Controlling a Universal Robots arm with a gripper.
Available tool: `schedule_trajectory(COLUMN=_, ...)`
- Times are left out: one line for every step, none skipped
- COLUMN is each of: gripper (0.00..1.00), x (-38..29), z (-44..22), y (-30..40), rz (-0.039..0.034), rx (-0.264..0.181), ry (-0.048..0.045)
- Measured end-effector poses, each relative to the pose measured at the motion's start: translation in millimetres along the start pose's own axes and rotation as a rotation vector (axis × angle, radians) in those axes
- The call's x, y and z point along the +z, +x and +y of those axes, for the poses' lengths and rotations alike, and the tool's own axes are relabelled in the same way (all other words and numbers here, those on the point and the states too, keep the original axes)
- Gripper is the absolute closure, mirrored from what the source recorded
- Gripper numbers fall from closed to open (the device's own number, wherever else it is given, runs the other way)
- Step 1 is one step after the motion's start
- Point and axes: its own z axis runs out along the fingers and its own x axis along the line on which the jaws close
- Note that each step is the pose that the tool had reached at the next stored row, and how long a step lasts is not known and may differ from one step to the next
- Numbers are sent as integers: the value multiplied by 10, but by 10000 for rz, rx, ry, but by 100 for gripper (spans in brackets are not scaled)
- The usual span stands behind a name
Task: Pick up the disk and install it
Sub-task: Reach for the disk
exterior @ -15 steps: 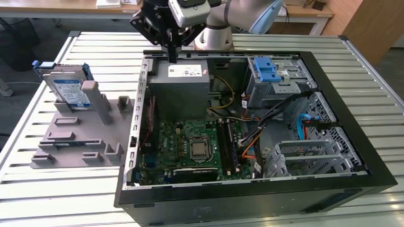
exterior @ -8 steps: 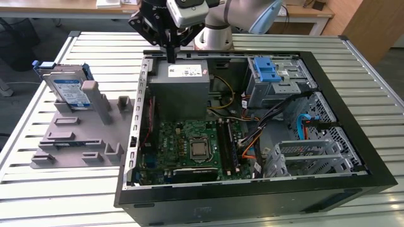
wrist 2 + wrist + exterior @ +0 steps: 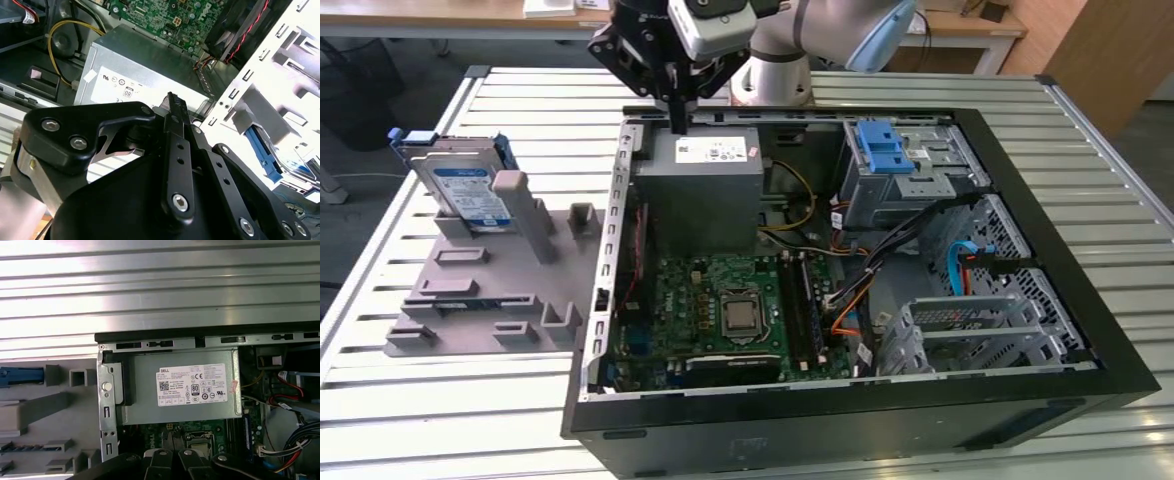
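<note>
Arm reaches straight down. Gripper (image 3: 678, 124) vertical over grey power box (image 3: 700, 175) at case (image 3: 881, 405) edge, fingers pressed together, empty. Disk (image 3: 464, 188) upright in grey stand (image 3: 480, 300), exterior view's left, well apart.

From where I stand, a white sticker (image 3: 192, 385) crowded with black print, certification marks and a square code sits on the grey metal box (image 3: 140, 390), and a white-and-blue label (image 3: 464, 190) covers the face of the disk (image 3: 447, 158), its lettering too small to make out.
</note>
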Motion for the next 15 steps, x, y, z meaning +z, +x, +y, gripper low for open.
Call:
schedule_trajectory(gripper=89, x=1, z=0, y=4, rz=4, rx=2, ry=0)
schedule_trajectory(gripper=89, x=3, z=-1, y=8, rz=8, rx=2, ry=0)
schedule_trajectory(gripper=89, x=3, z=-1, y=11, rz=12, rx=1, ry=0)
schedule_trajectory(gripper=89, x=4, z=-1, y=14, rz=17, rx=1, ry=1)
schedule_trajectory(gripper=89, x=5, z=-2, y=18, rz=20, rx=2, ry=1)
schedule_trajectory(gripper=89, x=7, z=-2, y=23, rz=23, rx=2, ry=0)
schedule_trajectory(gripper=89, x=8, z=-2, y=28, rz=25, rx=2, ry=0)
schedule_trajectory(gripper=89, x=9, z=-3, y=33, rz=27, rx=2, ry=0)
schedule_trajectory(gripper=89, x=10, z=-3, y=39, rz=29, rx=2, ry=0)
schedule_trajectory(gripper=89, x=10, z=-4, y=44, rz=31, rx=2, ry=1)
schedule_trajectory(gripper=89, x=11, z=-4, y=48, rz=33, rx=2, ry=2)
schedule_trajectory(gripper=89, x=10, z=-4, y=48, rz=33, rx=2, ry=3)
schedule_trajectory(gripper=89, x=11, z=-4, y=53, rz=33, rx=2, ry=2)
schedule_trajectory(gripper=89, x=11, z=-5, y=56, rz=33, rx=2, ry=2)
schedule_trajectory(gripper=89, x=11, z=-5, y=57, rz=33, rx=2, ry=2)
